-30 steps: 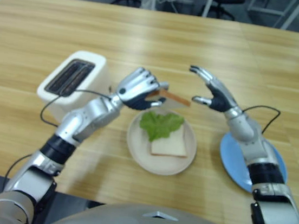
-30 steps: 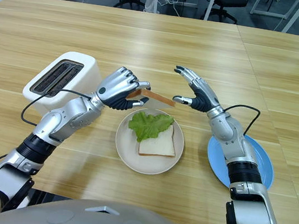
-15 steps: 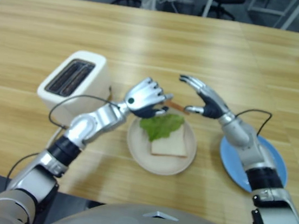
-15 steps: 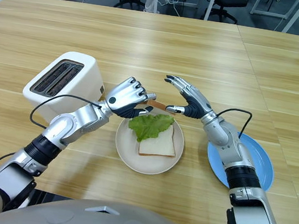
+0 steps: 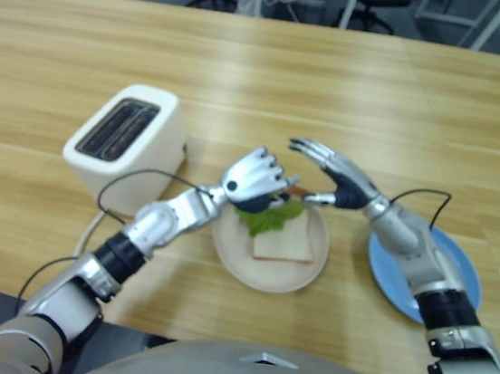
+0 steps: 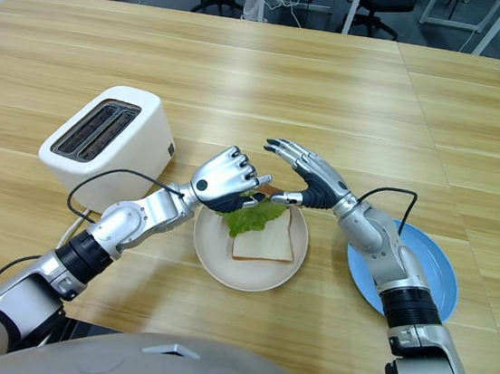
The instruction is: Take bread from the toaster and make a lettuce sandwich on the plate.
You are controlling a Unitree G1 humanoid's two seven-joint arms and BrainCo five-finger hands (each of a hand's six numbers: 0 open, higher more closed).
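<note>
A beige plate [image 6: 248, 273] in front of me holds a slice of white bread [image 6: 265, 241] with a green lettuce leaf [image 6: 248, 217] on its far end. Just above the lettuce my left hand [image 6: 226, 180] is shut on a second bread slice [image 6: 268, 189], of which only a brown crust edge shows. My right hand [image 6: 304, 174] hovers open right beside that slice, its fingertips close to the crust. The white toaster [image 6: 101, 133] stands to the left with both slots dark.
A blue plate [image 6: 426, 273] lies at the right under my right forearm. Black cables loop over the wood near the toaster and by the blue plate. Office chairs stand beyond the table's far edge.
My left hand has carried the bread slice rightward and down over the lettuce on the plate. My right hand has come left and lower to meet it.
</note>
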